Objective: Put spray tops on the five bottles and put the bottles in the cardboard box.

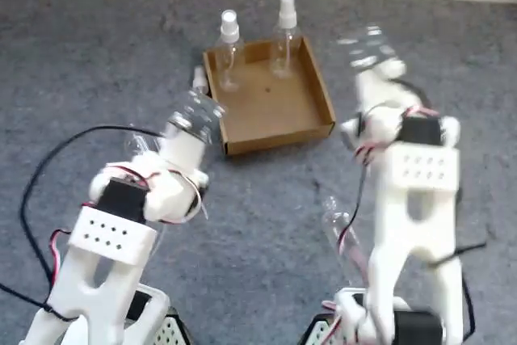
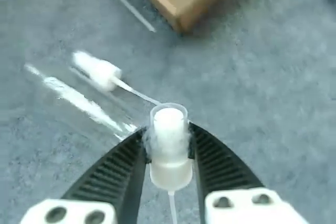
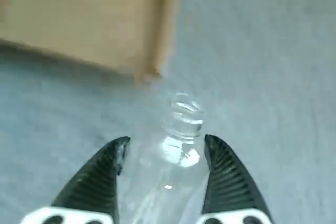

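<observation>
My left gripper (image 2: 168,136) is shut on a white spray top (image 2: 169,150) whose thin tube hangs down; in the high view this gripper (image 1: 194,116) hovers just off the cardboard box's (image 1: 275,131) front left corner. Below it on the carpet lie another spray top (image 2: 97,71) and a clear bottle (image 2: 79,100). My right gripper (image 3: 165,142) is shut on an open-necked clear bottle (image 3: 181,145); in the high view it (image 1: 367,50) is held up to the right of the box. Two capped bottles (image 1: 229,50) (image 1: 284,34) stand upright at the back of the box.
Another uncapped clear bottle (image 1: 339,232) sits on the grey carpet beside the right arm's base. A loose spray top (image 1: 199,78) lies against the box's left wall. A black cable (image 1: 48,167) loops left of the left arm.
</observation>
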Robot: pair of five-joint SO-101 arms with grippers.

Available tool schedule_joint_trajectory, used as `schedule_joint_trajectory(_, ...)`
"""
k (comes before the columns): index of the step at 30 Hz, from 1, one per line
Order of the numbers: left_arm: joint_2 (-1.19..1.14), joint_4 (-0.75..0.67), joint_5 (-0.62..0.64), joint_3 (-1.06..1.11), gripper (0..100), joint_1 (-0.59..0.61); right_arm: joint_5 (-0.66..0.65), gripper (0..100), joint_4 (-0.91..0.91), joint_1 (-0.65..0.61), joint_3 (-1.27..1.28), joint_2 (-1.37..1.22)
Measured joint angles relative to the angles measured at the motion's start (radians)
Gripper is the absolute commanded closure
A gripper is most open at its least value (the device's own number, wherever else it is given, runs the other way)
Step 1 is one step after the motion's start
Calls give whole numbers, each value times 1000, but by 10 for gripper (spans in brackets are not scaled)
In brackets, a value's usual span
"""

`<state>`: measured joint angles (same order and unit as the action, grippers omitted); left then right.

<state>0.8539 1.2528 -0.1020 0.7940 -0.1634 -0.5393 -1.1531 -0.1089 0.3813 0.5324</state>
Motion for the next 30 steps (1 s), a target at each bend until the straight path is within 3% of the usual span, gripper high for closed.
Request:
schedule_joint_trajectory(8, 0, 0, 110, -359, 997, 226, 123, 995, 353, -414, 419, 373)
schedule_joint_trajectory(13, 11, 0, 269, -542, 997, 249, 189, 995, 562, -595, 620, 414)
schedule_joint_trajectory(22, 141, -26, 489, -592, 997, 249, 226, 995, 735, -660, 720, 422)
schedule_joint_trajectory(30, 358, -318, 555, -261, 997, 249, 227, 995, 750, -677, 827, 428)
